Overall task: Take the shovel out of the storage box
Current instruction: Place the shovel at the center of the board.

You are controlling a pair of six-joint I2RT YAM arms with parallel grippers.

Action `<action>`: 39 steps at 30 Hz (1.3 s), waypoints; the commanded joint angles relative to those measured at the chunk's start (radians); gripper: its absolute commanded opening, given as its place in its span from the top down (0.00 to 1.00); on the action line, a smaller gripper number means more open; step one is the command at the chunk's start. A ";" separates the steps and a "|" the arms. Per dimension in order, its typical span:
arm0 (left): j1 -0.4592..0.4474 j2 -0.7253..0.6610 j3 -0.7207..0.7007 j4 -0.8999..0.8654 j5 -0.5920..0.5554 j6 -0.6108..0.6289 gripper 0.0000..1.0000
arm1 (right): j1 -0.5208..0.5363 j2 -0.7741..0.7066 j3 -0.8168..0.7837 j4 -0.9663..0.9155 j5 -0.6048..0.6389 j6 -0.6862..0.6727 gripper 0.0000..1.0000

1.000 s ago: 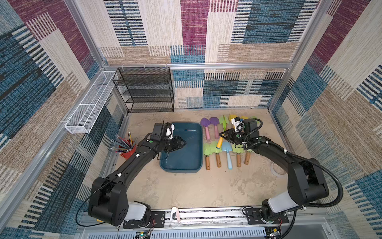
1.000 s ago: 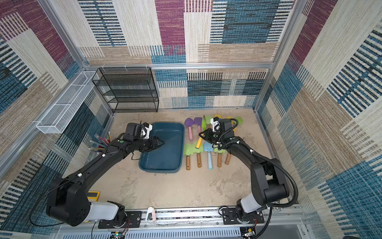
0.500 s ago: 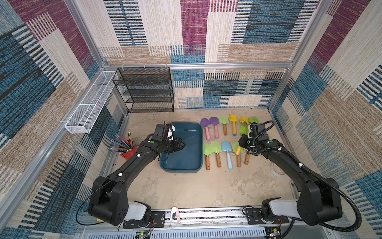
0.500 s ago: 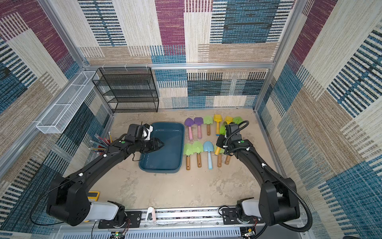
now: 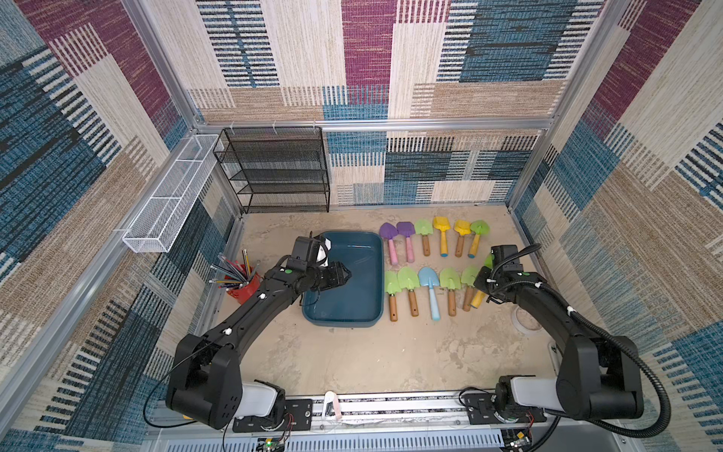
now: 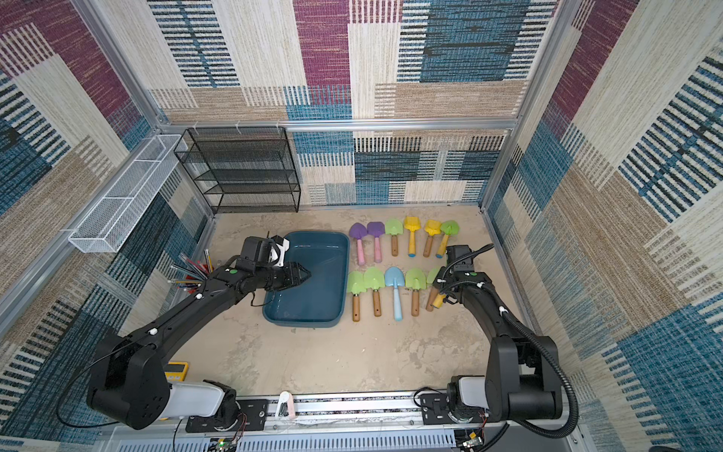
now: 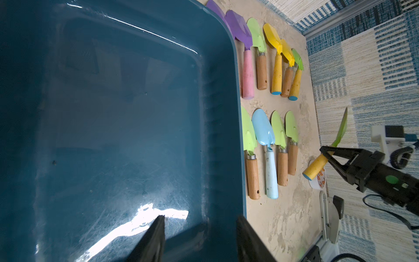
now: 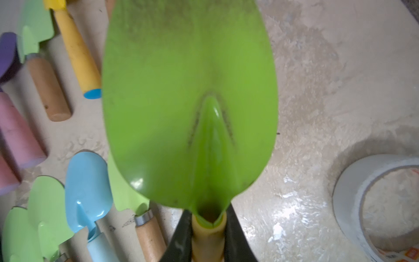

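Two rows of shovels (image 5: 429, 291) are lying just right of the storage box (image 5: 344, 321). Beyond them, clear of the box rim, the right gripper (image 7: 325, 156) is clamping the green shovel (image 8: 190, 113) by its yellow handle, blade tilting up over bare table (image 8: 317, 90). The left gripper (image 7: 199, 226) is hovering over the box floor, jaws partly apart, holding nothing.

I see my left arm (image 5: 246, 313) and right arm (image 5: 547, 301) matte black, white base housings (image 5: 256, 399), green dot (image 5: 288, 271) at each wrist; ribbed black hose (image 5: 626, 349) along the right; left gripper (image 5: 348, 274) black, wedge-fingered.

Green shovel (image 8: 190, 113) tilted aloft, teal storage box (image 5: 362, 293) upright
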 commanded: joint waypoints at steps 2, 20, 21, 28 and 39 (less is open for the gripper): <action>-0.002 -0.001 -0.007 0.026 0.009 0.002 0.46 | -0.014 0.031 -0.012 0.069 0.042 -0.008 0.97; -0.004 0.007 -0.003 0.020 0.001 0.009 0.47 | -0.102 0.186 -0.005 0.181 0.009 -0.034 0.95; -0.004 0.006 -0.004 0.020 -0.001 0.009 0.46 | -0.102 0.194 -0.005 0.187 0.007 -0.034 0.94; -0.004 0.005 -0.007 0.016 -0.004 0.011 0.46 | -0.114 0.226 0.000 0.205 0.003 -0.032 0.92; -0.004 0.016 0.001 0.014 -0.005 0.014 0.47 | -0.116 0.213 -0.012 0.211 -0.004 -0.037 0.69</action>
